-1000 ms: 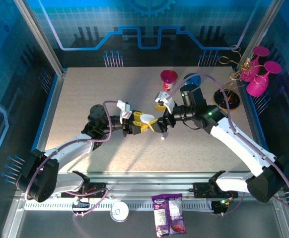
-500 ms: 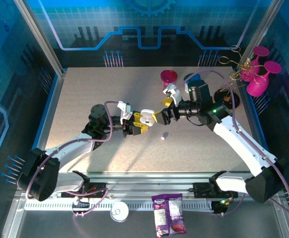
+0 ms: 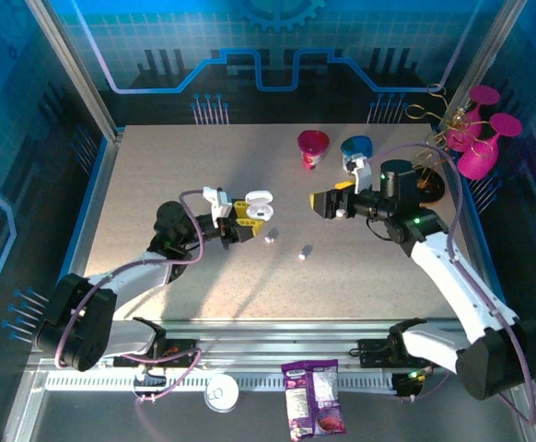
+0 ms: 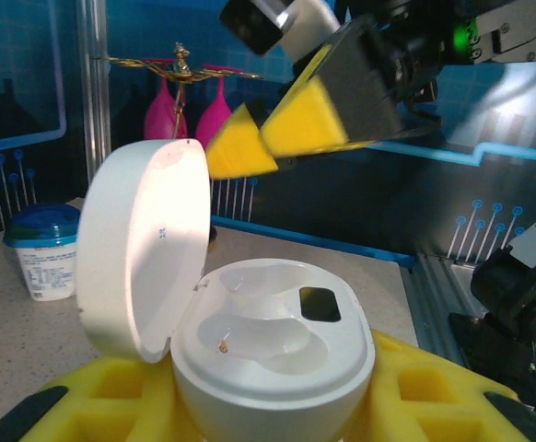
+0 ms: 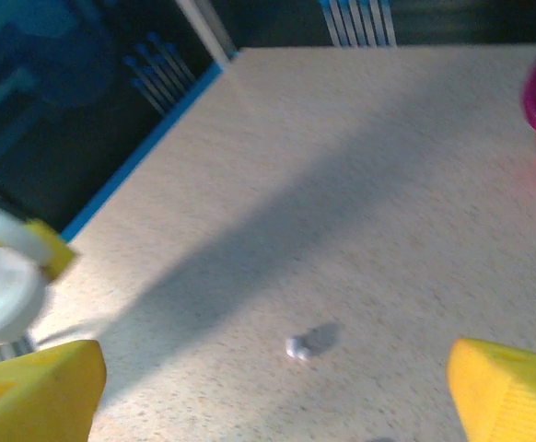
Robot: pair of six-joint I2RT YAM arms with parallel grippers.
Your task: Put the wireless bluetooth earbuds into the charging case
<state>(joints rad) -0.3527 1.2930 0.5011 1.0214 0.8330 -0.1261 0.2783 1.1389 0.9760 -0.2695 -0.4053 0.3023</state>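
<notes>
My left gripper is shut on the base of a white charging case, whose lid stands open. In the left wrist view the case sits between the yellow pads, and both of its wells are empty. Two tiny white earbuds lie on the table: one just right of the case, the other further right. My right gripper hovers open to the right of the case, holding nothing. In the right wrist view its yellow fingertips stand wide apart above an earbud.
A pink cup and a blue-lidded tub stand at the back of the table. Pink glasses on a wire stand are at the back right. A snack bag and a white disc lie below the near rail.
The right gripper has drawn back to the right, away from the case. The left arm pulled the case back leftward. A second earbud now lies on the table beside the case.
</notes>
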